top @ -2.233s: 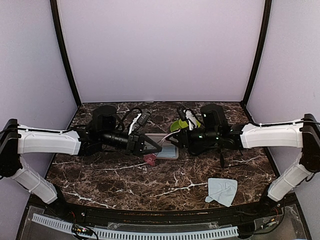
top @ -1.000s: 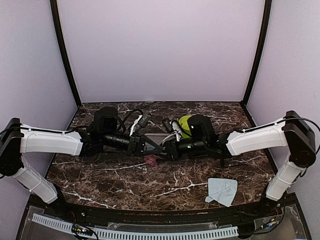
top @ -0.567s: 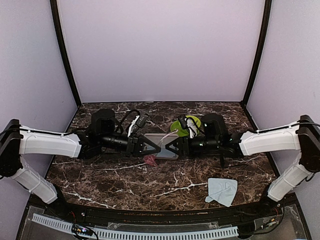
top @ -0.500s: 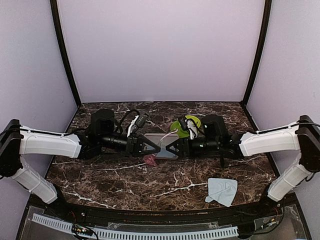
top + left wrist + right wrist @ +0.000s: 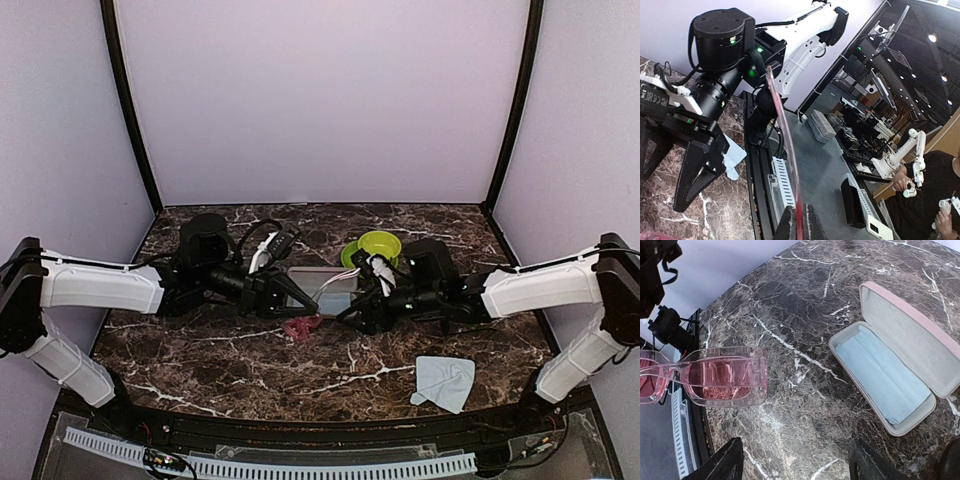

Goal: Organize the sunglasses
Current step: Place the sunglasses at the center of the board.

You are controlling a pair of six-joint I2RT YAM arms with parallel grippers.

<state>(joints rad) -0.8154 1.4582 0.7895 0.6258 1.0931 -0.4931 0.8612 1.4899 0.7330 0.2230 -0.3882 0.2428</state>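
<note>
- Left end effector (image 5: 800,223) is closed, pinching one thin temple arm of the red-pink sunglasses (image 5: 722,380).
- The sunglasses hang from that grip, lifted off the table (image 5: 220,350), lenses facing the right wrist camera.
- From above, the sunglasses sit near the middle of the table, between the two end effectors and just on the near side of the pink case (image 5: 912,335).
- Right end effector (image 5: 792,462) is open, fingers spread wide with nothing between them. It points at the sunglasses but is not touching them.
- The pink case lies open flat on the table, lid back, with a folded light blue cloth (image 5: 885,380) in the tray half. Nothing else is in it.
- A green bowl (image 5: 380,243) stands behind the right arm, near the case.
- A pale blue cloth (image 5: 445,382) lies crumpled on the near right of the table, well apart from the case.
</note>
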